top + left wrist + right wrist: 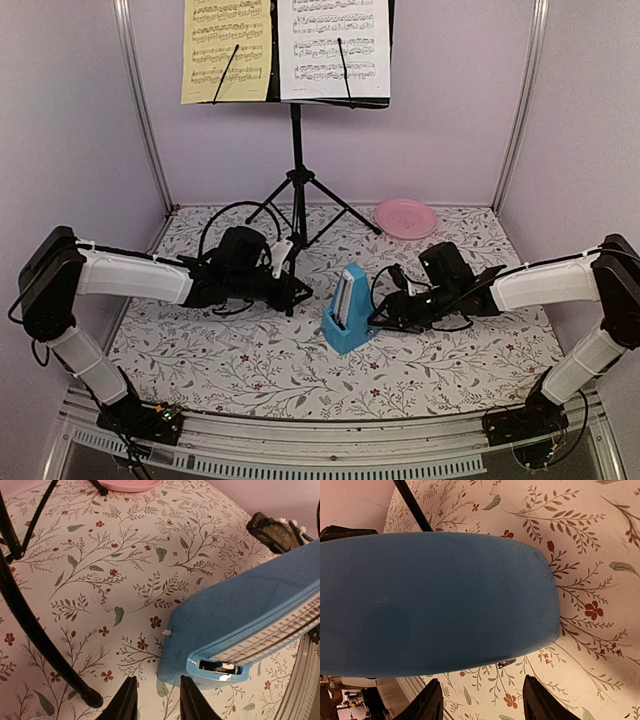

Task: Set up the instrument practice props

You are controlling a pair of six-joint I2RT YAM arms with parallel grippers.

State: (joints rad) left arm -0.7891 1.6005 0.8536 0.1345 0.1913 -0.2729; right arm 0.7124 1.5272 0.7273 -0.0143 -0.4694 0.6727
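The black music stand (pixel 296 150) stands on its tripod at the back, holding a pale-yellow sheet (pixel 226 48) and a white sheet (pixel 333 47) of printed music. The blue pyramid metronome (pixel 348 310) stands upright on the floral cloth in front of it, and shows in the left wrist view (pixel 240 615) and the right wrist view (pixel 435 600). My left gripper (pixel 300 292) is open and empty just left of the metronome, beside a tripod leg (pixel 40 640). My right gripper (pixel 378 316) is open and empty just right of the metronome, not touching it.
A pink round plate (pixel 405 217) lies at the back right, near a tripod leg. The floral cloth (pixel 250 370) covers the table. White walls and metal frame posts (pixel 140 100) close in the back and sides.
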